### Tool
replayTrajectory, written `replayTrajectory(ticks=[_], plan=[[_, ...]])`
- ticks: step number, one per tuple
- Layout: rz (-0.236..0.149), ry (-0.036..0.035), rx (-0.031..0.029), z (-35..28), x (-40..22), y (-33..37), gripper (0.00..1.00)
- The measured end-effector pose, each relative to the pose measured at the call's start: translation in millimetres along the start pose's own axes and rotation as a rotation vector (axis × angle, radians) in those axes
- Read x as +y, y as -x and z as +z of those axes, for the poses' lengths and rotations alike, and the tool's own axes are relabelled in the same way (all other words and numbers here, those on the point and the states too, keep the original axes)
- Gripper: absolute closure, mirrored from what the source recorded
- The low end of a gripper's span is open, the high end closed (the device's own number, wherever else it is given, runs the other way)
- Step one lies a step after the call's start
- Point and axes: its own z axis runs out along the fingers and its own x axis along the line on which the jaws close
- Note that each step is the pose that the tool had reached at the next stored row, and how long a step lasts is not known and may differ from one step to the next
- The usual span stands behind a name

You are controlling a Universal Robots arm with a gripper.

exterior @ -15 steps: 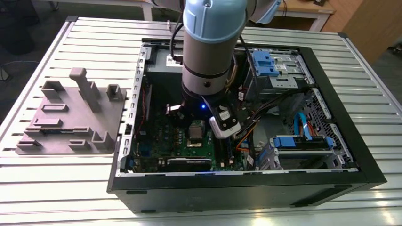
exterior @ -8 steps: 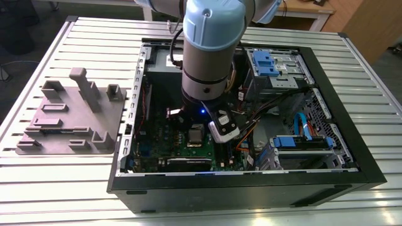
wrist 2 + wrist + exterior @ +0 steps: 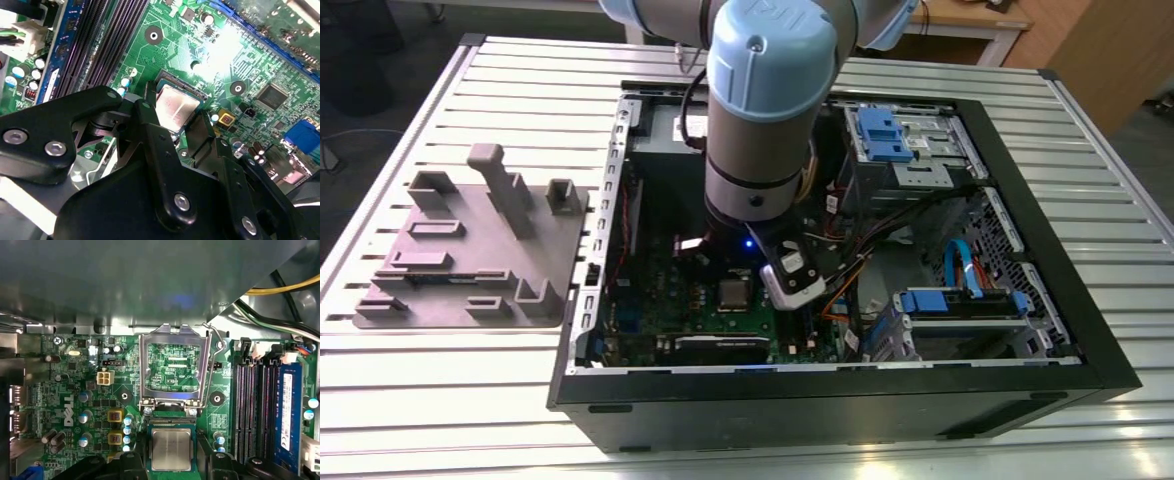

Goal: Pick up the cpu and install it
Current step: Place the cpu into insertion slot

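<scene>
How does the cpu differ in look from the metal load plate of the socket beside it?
The cpu is a solid square with a closed silver-grey top; the load plate is an open frame, and the green motherboard shows through its window. The cpu has a green rim; the load plate is bare metal all over. Both are shiny metal and roughly square.

a robotics workshop: a robot arm (image 3: 761,120) over an opened computer case (image 3: 1067,335) on a slatted metal workbench (image 3: 440,385).

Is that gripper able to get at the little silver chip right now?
Probably yes: the gripper's fingers are already down around the cpu, and the socket's metal frame is flipped back, leaving the way free.
</scene>
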Motion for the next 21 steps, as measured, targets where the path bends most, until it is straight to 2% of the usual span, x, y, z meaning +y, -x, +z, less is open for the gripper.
replayTrajectory(ticks=[7,14,16,17,21], plan=[[0.0,-0.0007,0.0006,3.5,-0.1,-0.2,0.53],[0.0,-0.0001,0.0005,4.1,0.0,-0.2,0.53],[0.0,0.0004,0.0,4.5,0.0,-0.1,0.52],[0.0,0.0003,0.0002,4.5,0.1,-0.1,0.45],[0.0,0.0009,0.0003,3.6,0.0,-0.2,0.45]])
